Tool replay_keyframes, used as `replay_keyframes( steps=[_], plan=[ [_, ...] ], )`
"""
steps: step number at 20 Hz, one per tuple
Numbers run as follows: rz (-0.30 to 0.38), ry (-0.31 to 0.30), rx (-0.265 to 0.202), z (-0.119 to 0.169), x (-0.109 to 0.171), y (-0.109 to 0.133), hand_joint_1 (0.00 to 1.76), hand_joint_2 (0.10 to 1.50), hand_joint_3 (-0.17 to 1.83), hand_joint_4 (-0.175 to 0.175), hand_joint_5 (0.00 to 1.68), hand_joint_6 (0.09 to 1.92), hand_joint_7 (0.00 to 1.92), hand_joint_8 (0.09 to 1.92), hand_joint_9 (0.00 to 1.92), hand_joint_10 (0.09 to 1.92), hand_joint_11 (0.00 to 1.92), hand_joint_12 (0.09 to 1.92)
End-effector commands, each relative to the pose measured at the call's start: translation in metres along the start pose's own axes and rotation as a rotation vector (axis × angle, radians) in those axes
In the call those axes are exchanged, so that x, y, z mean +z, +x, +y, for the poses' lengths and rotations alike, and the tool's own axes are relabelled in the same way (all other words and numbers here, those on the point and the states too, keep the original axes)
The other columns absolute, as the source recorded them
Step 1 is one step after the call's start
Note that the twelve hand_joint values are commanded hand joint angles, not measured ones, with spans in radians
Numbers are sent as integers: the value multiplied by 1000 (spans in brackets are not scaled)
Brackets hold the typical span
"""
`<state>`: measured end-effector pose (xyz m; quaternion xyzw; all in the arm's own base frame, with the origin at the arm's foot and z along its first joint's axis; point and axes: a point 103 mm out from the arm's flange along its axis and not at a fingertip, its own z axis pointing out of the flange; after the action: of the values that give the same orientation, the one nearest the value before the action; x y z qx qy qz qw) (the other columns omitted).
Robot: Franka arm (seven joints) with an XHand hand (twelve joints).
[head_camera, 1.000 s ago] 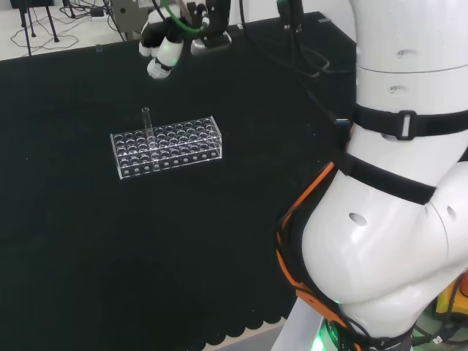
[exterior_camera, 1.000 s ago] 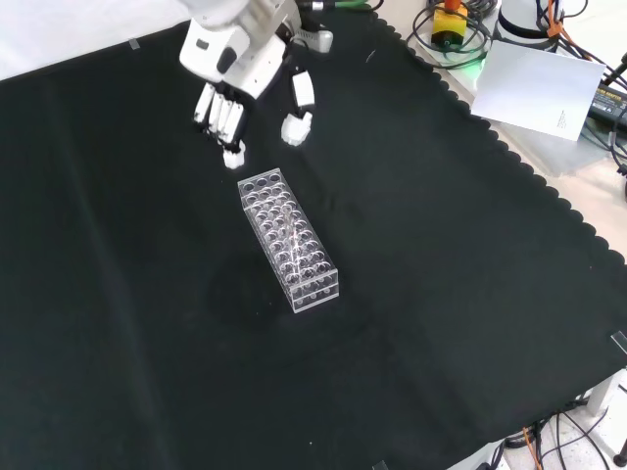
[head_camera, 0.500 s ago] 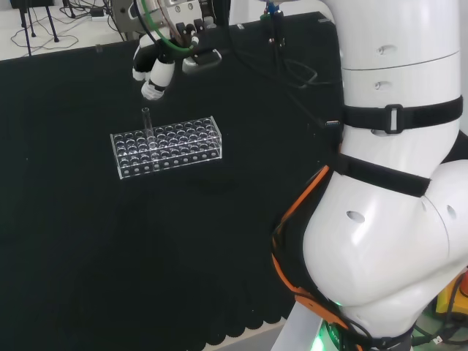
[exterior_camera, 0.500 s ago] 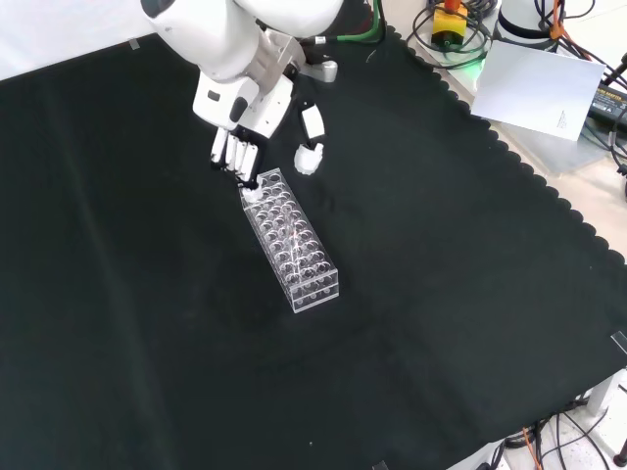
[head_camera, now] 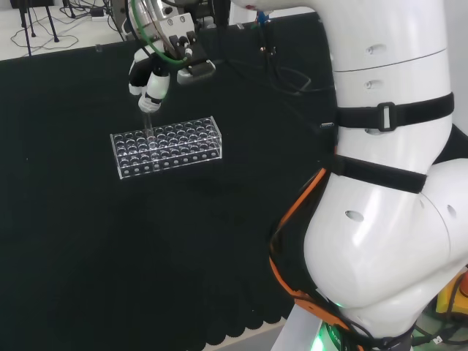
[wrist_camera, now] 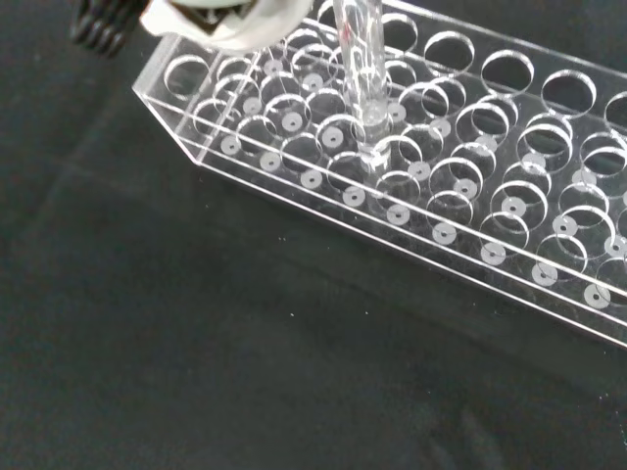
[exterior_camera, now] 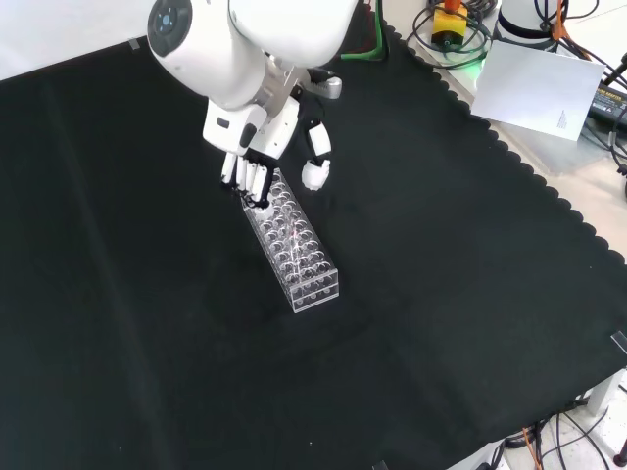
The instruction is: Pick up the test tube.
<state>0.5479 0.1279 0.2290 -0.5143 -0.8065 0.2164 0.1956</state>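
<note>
Black cloth over the bench, scalloped along its edge, with cables and a white sheet beyond that edge in the front view. Nearest the front camera, a clear plastic rack of round wells, lying long and narrow on the cloth. Upright in a well toward the rack's near end in the front view, near its left end in the head view, a clear test tube, its rounded foot seated in the rack and its upper part rising to the wrist view's top edge. Directly above the rack, the robot hand, pointing down, fingers straight and close together at the rack's far end in the front view, thumb held apart on the other side. Fingers and thumb spread, nothing held; tube between them, contact impossible to tell. Behind the robot hand, the arm's large white links.
</note>
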Motion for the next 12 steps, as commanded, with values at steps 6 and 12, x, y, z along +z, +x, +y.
replay_keyframes(
  steps=[6, 12],
  plan=[
    [-56, 75, 13, 16, 20, -9, 904, 664, 723, -162, 313, 709, 598, 915, 489, 940, 250, 1488],
    [-45, 88, 8, 20, 26, -5, 905, 664, 724, -162, 315, 718, 600, 918, 491, 940, 251, 1487]
  ],
)
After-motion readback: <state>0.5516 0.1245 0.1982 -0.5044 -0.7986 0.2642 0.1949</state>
